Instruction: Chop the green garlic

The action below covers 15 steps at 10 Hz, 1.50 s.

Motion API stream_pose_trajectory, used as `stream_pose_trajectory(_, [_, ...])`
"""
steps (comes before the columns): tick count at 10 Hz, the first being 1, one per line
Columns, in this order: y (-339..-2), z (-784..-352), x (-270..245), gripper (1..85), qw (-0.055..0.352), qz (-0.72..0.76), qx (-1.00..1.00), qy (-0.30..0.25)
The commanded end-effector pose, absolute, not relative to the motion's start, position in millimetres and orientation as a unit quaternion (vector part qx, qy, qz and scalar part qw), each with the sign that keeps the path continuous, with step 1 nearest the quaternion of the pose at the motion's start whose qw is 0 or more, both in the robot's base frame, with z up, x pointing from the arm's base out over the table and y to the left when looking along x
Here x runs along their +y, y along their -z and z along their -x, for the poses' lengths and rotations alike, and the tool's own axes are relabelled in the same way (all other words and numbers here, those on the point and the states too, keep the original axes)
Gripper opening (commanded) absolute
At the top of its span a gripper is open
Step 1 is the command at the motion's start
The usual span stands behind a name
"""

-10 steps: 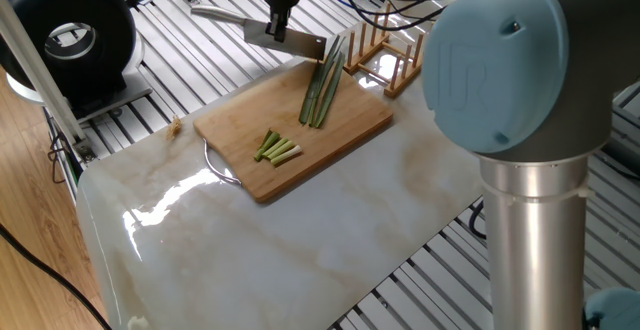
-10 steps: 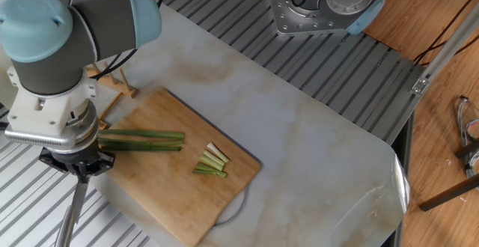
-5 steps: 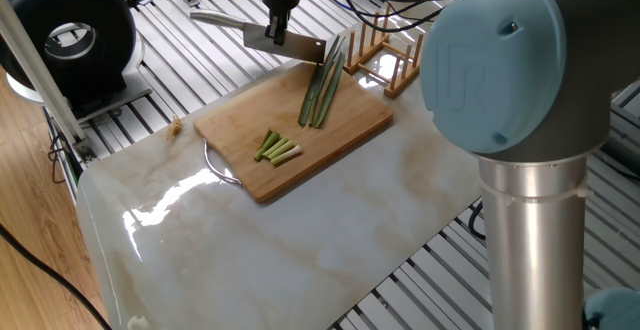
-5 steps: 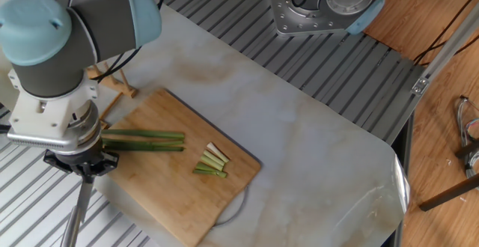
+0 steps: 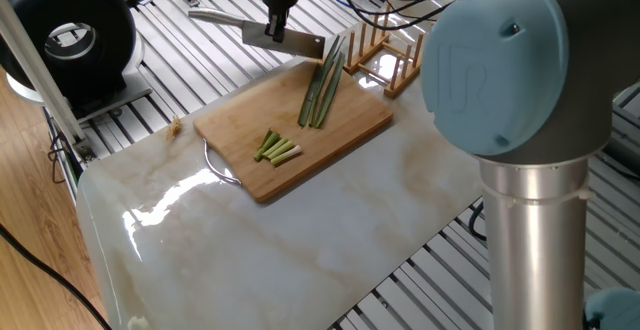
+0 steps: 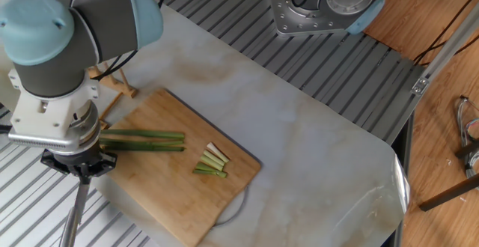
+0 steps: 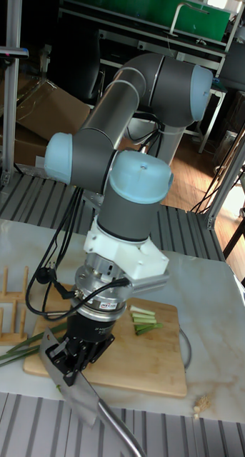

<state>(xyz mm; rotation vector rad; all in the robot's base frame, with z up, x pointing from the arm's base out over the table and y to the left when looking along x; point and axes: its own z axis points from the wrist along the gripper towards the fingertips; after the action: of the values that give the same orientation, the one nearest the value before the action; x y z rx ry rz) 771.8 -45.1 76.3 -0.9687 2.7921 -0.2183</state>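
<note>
At the far left of one fixed view we see a black round device (image 5: pixel 72 42) on slatted aluminium rails (image 5: pixel 180 60), with wood floor (image 5: pixel 30 260) below it. A white marble-look slab (image 5: pixel 290 240) covers the middle of the table. On it lies a bamboo board (image 5: pixel 340 135).

Short cut pieces (image 5: pixel 277 149) of green garlic sit near the board's middle. The long stalks (image 5: pixel 322 92) lie toward its far edge, their tips reaching off it toward a wooden rack (image 5: pixel 385 55). Above the board's far corner the gripper (image 5: pixel 275 32) is closed on a knife (image 5: pixel 283 39), whose blade hangs clear of the stalks.

At the right the arm's blue-capped joint (image 5: pixel 500 60) fills the frame.

In the other fixed view, the robot's own base (image 6: pixel 322 7) stands beyond the slab. The tall fixed view shows dark shelving (image 7: pixel 136 28) behind.
</note>
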Motion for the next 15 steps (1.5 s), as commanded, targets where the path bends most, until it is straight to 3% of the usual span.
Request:
stream_pose_trajectory(1, [-96.0, -756.7, -32.6, 1.3, 0.07, 0.326, 0.94, 0.067])
stream_pose_trajectory(3, [-97.3, -733.7, -12.9, 1.3, 0.042, 0.334, 0.941, 0.03])
stream_pose_trajectory(8, [-124.7, -683.4, -2.4, 1.3, 0.01, 0.329, 0.944, 0.015])
stream_pose_trajectory(11, [-119.4, -648.6, 1.3, 1.3, 0.003, 0.325, 0.945, -0.026])
stream_pose_trajectory(15, [-97.9, -630.5, -6.8, 1.3, 0.003, 0.326, 0.945, -0.037])
